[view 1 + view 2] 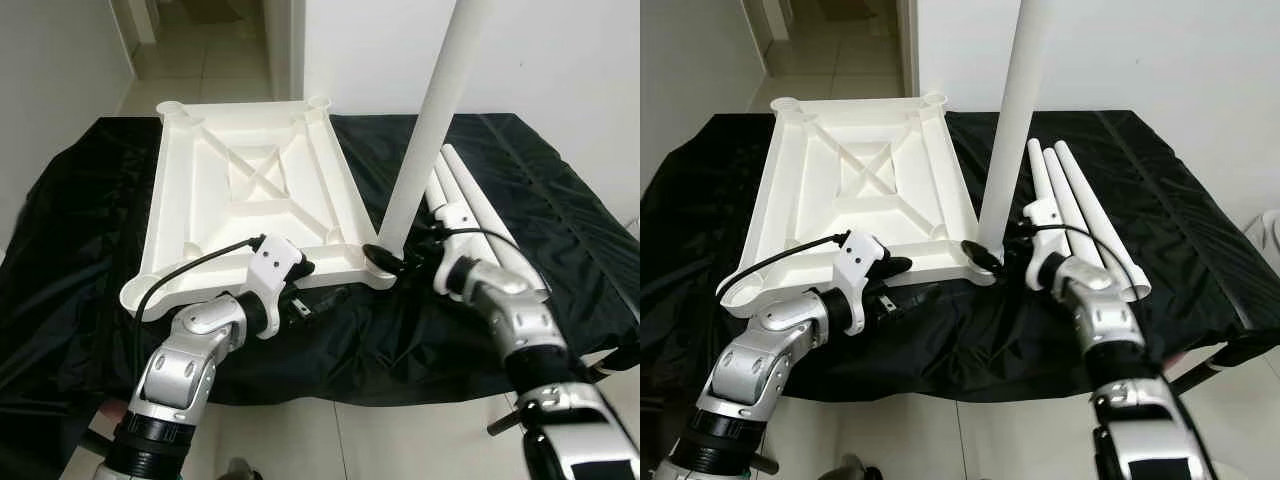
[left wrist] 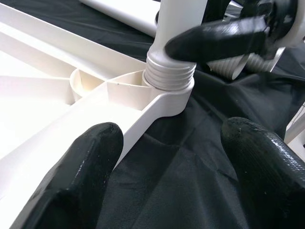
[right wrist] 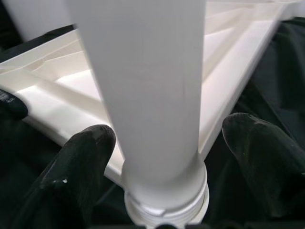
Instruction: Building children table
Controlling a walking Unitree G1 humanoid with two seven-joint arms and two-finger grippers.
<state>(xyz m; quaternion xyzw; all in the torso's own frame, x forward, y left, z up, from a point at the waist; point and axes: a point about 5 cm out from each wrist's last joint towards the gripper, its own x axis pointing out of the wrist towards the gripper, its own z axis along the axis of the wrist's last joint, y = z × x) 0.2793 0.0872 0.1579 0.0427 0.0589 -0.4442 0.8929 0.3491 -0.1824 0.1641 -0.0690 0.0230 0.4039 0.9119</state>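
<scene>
The white tabletop [image 1: 250, 190] lies upside down on a black cloth [image 1: 90, 260]. A white leg [image 1: 425, 130] stands upright in its near right corner socket, threads showing. The right gripper [image 1: 385, 260] straddles the leg's base, fingers spread, not clamped. The left gripper [image 1: 325, 300], fingers apart and empty, sits at the tabletop's near edge. Spare legs [image 1: 470, 205] lie right.

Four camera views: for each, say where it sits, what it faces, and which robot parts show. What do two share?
Left eye view: head, looking down at upturned white plastic tabletop; both arms.
Right eye view: same scene; three loose white legs.
Left wrist view: along open left end effector toward corner socket.
Right wrist view: along right end effector straddling upright white tube leg.
Both wrist views share that leg.
</scene>
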